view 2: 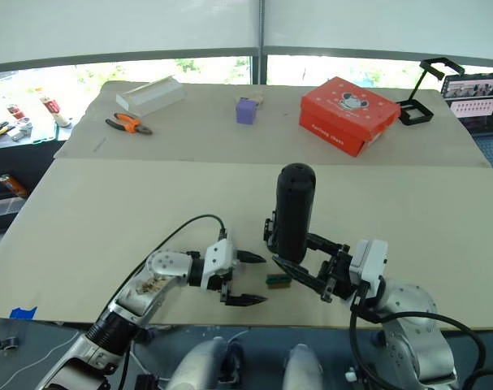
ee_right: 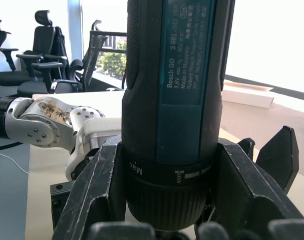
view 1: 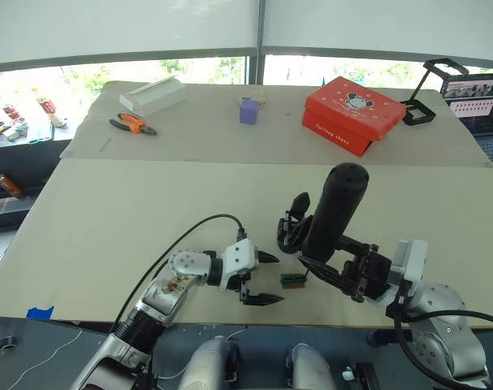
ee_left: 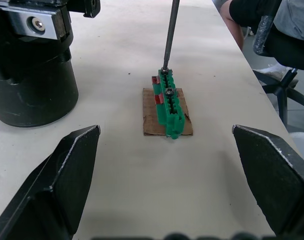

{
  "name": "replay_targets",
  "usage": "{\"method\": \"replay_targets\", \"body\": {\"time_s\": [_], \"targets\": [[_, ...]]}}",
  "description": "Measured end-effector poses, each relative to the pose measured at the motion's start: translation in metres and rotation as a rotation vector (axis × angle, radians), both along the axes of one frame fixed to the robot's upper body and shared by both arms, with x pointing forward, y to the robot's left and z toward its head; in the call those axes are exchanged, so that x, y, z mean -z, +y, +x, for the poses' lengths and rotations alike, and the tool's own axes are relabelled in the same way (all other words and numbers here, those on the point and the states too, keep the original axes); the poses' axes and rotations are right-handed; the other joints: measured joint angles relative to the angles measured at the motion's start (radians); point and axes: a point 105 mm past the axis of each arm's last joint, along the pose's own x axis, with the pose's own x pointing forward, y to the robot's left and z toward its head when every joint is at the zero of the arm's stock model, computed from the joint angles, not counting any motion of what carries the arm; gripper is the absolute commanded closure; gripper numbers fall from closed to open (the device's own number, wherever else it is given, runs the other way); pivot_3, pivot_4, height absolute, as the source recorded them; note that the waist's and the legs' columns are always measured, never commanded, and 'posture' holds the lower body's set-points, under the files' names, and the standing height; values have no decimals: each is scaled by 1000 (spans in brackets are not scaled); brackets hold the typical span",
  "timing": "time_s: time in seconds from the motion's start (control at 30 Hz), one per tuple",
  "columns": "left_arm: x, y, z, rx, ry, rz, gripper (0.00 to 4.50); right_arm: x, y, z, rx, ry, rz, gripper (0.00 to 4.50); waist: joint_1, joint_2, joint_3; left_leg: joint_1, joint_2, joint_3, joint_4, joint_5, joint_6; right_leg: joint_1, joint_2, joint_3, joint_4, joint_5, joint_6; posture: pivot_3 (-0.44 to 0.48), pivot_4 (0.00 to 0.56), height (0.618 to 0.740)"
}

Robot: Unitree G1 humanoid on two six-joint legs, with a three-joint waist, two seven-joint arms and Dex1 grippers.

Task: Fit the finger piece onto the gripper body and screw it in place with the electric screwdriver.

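Left gripper (view 1: 262, 279) hovers low over the table (view 1: 108, 219) with its two black fingers spread wide and nothing between them, pointing toward three o'clock at a small green block (ee_left: 169, 105) on a scrap of cardboard. Just past that block, at about one o'clock from it, stands the gripper body (view 1: 292, 226), its pointed finger upright. Right gripper (view 2: 307, 280) is clamped around the electric screwdriver (view 1: 334, 213), held near upright (slightly tilted), and the left wrist view shows the thin bit resting on a screw head in the green block. I cannot pick out the finger piece. Judging by this, a screw is being driven or collected; next comes steady downward pressure, bit kept square.
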Motion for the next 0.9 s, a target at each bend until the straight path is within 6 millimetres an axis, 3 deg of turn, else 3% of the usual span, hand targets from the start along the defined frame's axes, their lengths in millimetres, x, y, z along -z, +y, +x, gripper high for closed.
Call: {"method": "replay_targets", "body": {"time_s": [0.9], "targets": [[1, 0, -1, -7, -2, -5, 0, 2, 3, 0, 12, 3, 5, 2564, -1, 0, 0, 0, 0, 0, 0, 0, 0, 0, 0, 0, 0, 0, 0, 0, 150, 740]]}}
